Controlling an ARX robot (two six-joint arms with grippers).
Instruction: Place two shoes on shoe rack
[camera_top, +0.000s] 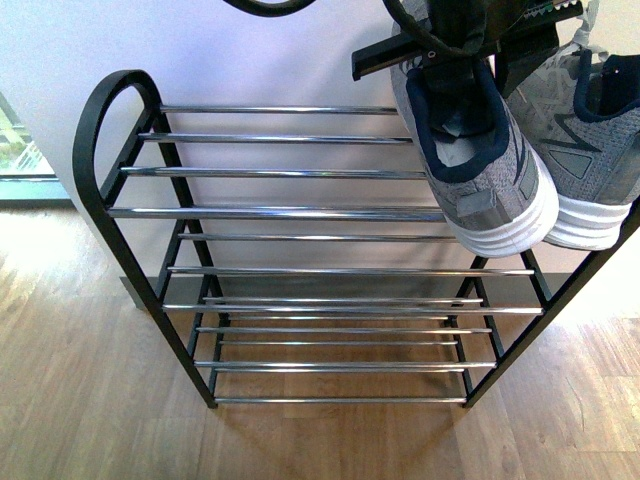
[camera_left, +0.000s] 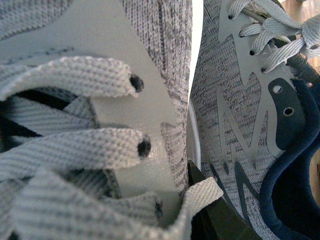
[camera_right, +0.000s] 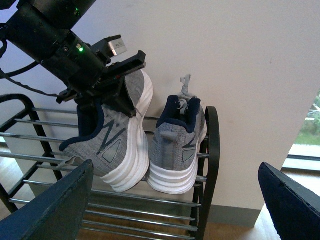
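Left gripper (camera_right: 107, 82) clamped on collar of held sneaker (camera_top: 480, 170), heel tipped low over shoe rack (camera_top: 95, 120) top shelf, likely to seat it beside second sneaker (camera_top: 600, 150) resting at rack's right end. Right gripper (camera_right: 170, 215) wide open, empty, facing rack.

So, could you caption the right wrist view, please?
Left gripper holds a tilted grey sneaker beside its mate on the shoe rack.

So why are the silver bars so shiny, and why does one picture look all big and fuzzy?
Front view: light glints off the chrome bars of the black metal shoe rack. Left wrist view: the camera sits right against the grey knit sneaker, so its grey laces fill the frame. Right wrist view: the right gripper shows dark, blurred fingers.
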